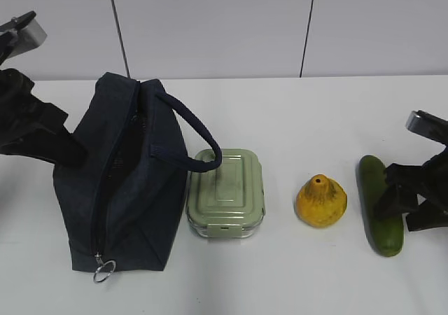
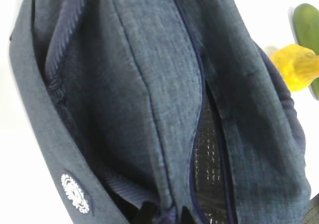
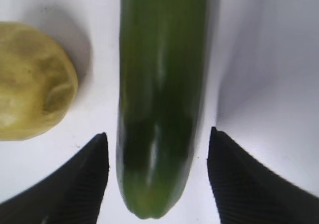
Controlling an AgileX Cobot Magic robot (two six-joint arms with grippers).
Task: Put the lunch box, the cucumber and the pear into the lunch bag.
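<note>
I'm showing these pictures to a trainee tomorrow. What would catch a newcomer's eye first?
Probably the big navy lunch bag on the left, its top zipper open. Beside it sits the green-lidded lunch box, then the yellow pear. At far right, the right gripper straddles the cucumber, open.

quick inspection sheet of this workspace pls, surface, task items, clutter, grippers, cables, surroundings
surface: white table, bare between the items
lunch bag: stands at the left, zipper partly open, dark lining showing, ring pull at the near end
lunch box: on the table right beside the bag, green lid on
pear: on the table, between lunch box and cucumber
cucumber: lies flat at the right, not lifted
clutter: nothing seen
left gripper: shut, at the bag's left side; what it pinches is hidden
right gripper: open, fingers either side of the cucumber's end, gaps visible on both sides
cables: nothing seen
surroundings: pale panelled wall behind the table
</note>
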